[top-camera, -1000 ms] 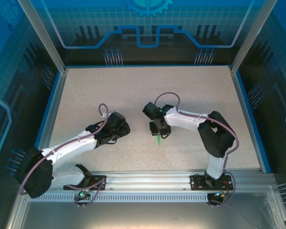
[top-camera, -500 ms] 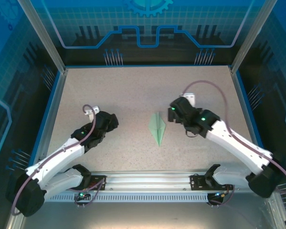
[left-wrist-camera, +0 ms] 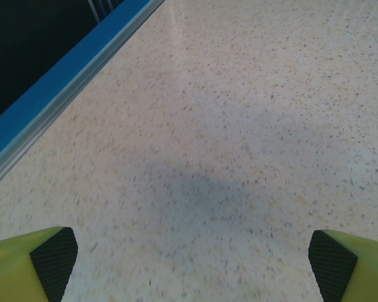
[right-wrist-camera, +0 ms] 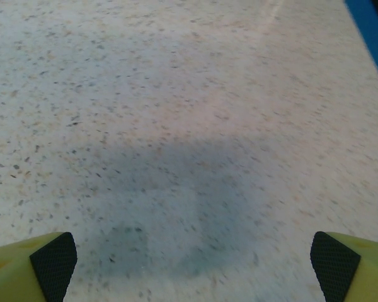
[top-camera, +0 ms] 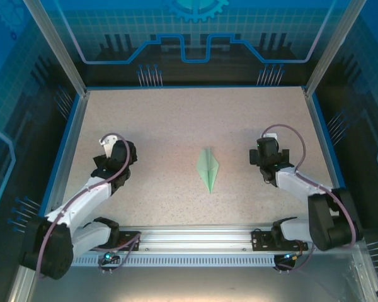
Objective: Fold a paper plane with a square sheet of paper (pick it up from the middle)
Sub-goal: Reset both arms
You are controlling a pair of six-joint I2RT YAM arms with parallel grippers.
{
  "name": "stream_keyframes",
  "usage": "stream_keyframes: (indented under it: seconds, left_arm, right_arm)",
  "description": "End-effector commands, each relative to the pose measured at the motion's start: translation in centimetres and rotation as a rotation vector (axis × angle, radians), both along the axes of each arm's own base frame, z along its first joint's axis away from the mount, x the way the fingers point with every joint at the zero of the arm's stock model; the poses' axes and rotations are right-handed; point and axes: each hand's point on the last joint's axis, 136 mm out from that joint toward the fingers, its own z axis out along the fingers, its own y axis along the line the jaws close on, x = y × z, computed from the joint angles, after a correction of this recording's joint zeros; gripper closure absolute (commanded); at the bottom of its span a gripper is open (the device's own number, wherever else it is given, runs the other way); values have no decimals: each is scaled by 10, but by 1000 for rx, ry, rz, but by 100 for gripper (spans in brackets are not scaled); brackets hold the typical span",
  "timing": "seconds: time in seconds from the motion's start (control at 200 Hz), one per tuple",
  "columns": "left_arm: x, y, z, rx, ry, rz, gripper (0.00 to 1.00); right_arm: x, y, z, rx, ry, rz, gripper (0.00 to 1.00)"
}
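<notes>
The sheet of paper lies folded as a pale mint-green paper plane (top-camera: 208, 168), a slim pointed dart flat on the middle of the table with its tip toward the near edge. My left gripper (top-camera: 111, 151) sits far to its left, and the left wrist view shows this left gripper (left-wrist-camera: 192, 264) open, its fingertips (left-wrist-camera: 53, 261) wide apart over bare table. My right gripper (top-camera: 267, 151) is well to the right of the plane. The right wrist view likewise has the right gripper (right-wrist-camera: 195, 264) open with nothing between its fingertips (right-wrist-camera: 334, 261).
The speckled table (top-camera: 176, 119) is bordered by a blue rim (top-camera: 66, 148), which also runs past on the left (left-wrist-camera: 69, 75) and on the right (right-wrist-camera: 368, 31). A metal rail (top-camera: 195, 236) with both arm bases runs along the near edge.
The right gripper has let go of the plane and swung away to the right. The left arm has drawn back to the left. Both grippers have opened wide; the plane stays lying in place.
</notes>
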Motion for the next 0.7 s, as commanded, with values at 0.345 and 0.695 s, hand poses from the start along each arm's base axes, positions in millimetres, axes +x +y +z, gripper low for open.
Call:
stream_keyframes:
  seconds: [0.345,0.695]
  left_arm:
    - [69,-26,-8,35,-221,-335,2]
    - [85,-25,-36,-81,-240,-442,1]
  right_arm:
    - [53,36,33,100,-362,303,1]
    - [57,30,19,160,-335,297,1]
